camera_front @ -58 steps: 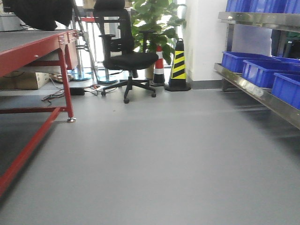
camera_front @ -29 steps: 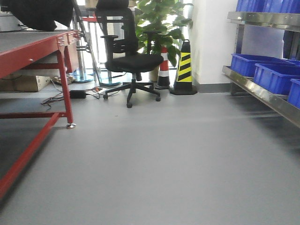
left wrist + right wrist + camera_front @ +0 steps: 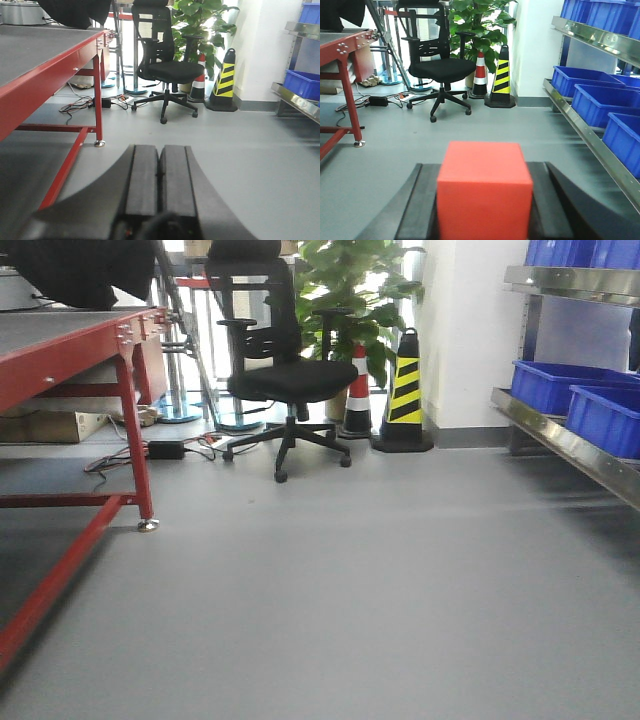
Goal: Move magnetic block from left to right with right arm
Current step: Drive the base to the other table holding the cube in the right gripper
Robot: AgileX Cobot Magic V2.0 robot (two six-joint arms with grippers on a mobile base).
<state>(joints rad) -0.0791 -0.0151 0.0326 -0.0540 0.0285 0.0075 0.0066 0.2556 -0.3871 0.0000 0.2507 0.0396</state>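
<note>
- 2 grippers face the black office chair (image 3: 442,67).
- Of these, the right gripper (image 3: 484,170) clamps the magnetic block (image 3: 484,192), a red cube, in front of that chair.
- Meanwhile the left gripper (image 3: 159,152) has its fingers pressed together.

- Black office chair (image 3: 290,380) on grey floor (image 3: 350,590)
- Red-framed table (image 3: 60,350) at left
- Yellow-black cone (image 3: 405,390), red-white cone (image 3: 357,395), leafy plant (image 3: 350,285) behind
- Blue bins (image 3: 560,385) on steel shelf (image 3: 560,440)

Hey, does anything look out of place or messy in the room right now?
Nothing spilled or damaged. The only untidy spot is a tangle of black cables lying loose on the grey floor beside the red metal table. The small red cube sits squarely between the right gripper's jaws.
</note>
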